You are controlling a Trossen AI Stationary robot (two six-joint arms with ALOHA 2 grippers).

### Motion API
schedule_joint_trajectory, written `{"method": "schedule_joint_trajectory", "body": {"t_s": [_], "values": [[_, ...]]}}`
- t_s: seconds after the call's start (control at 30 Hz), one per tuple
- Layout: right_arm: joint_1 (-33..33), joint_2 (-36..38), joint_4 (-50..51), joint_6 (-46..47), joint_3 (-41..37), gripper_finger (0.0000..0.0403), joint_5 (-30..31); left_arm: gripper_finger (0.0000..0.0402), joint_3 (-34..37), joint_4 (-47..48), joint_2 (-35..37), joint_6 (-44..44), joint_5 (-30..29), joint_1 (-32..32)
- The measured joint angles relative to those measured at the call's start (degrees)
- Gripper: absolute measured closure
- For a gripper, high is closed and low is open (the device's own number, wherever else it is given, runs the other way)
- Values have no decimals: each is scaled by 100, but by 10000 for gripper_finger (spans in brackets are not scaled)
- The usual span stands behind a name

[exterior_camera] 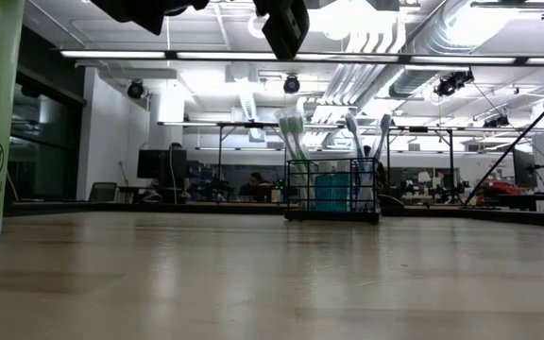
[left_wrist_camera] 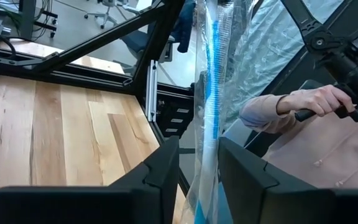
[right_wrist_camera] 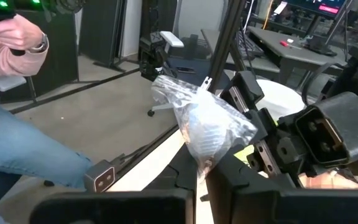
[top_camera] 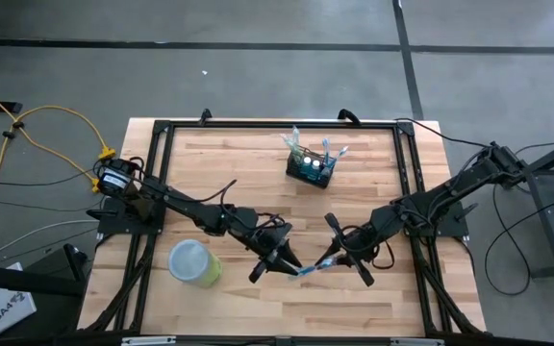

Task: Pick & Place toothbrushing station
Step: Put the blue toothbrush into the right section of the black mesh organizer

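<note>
Wooden planks form the table (top_camera: 258, 298) top, framed by black rails, on a grey concrete floor; the low view looks across it into a bright workshop with benches and ceiling pipes.

1. Basket. The toothbrushing station is a small black wire-mesh basket (top_camera: 312, 169), rectangular, standing upright at the far middle of the table, well apart from both grippers. Several toothbrushes (exterior_camera: 294, 134) stand in it with their heads up, pale green and pale blue, together with a blue item low inside. The low view shows its open mesh walls (exterior_camera: 332, 188) and flat base resting on the wood.

2. Cup. A light-green round cup (top_camera: 194, 261) stands near the left front of the table, just beside the left arm.

3. Left gripper. The left gripper (top_camera: 282, 257) sits over the front middle of the table. Its own wrist view shows the two dark fingers (left_wrist_camera: 163, 171) either side of a blue toothbrush in a clear plastic wrapper (left_wrist_camera: 211, 93); whether they press on it or stand slightly apart cannot be told.

4. Right gripper. The right gripper (top_camera: 339, 254) faces the left one, close by. Its fingers are pressed together on the crumpled end of the same clear wrapper (right_wrist_camera: 205, 124), so the wrapped toothbrush (top_camera: 314, 267) spans the gap between the two grippers.

5. Background. A person in a pink sleeve (left_wrist_camera: 278, 112) and blue jeans (right_wrist_camera: 30, 155) is beyond the table edge, one hand (left_wrist_camera: 319, 99) on a dark handle.
</note>
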State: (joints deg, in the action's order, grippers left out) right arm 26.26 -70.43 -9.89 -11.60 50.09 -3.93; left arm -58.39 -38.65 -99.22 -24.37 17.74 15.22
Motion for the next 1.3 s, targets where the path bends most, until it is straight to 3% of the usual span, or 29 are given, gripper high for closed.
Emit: {"method": "schedule_joint_trajectory", "body": {"t_s": [0.47,0.8,0.97,1.3], "values": [[0,4,651,765,0,397,118,291,0,-11,0,-3,0,-4],[-215,805,2010,1038,0,397,2057,290,0,28,0,-3,2,-4],[-909,1223,2672,1141,0,397,2915,290,0,46,0,32,2,-4],[-3002,1392,2863,1145,0,397,2044,290,0,92,0,36,4,-4]]}}
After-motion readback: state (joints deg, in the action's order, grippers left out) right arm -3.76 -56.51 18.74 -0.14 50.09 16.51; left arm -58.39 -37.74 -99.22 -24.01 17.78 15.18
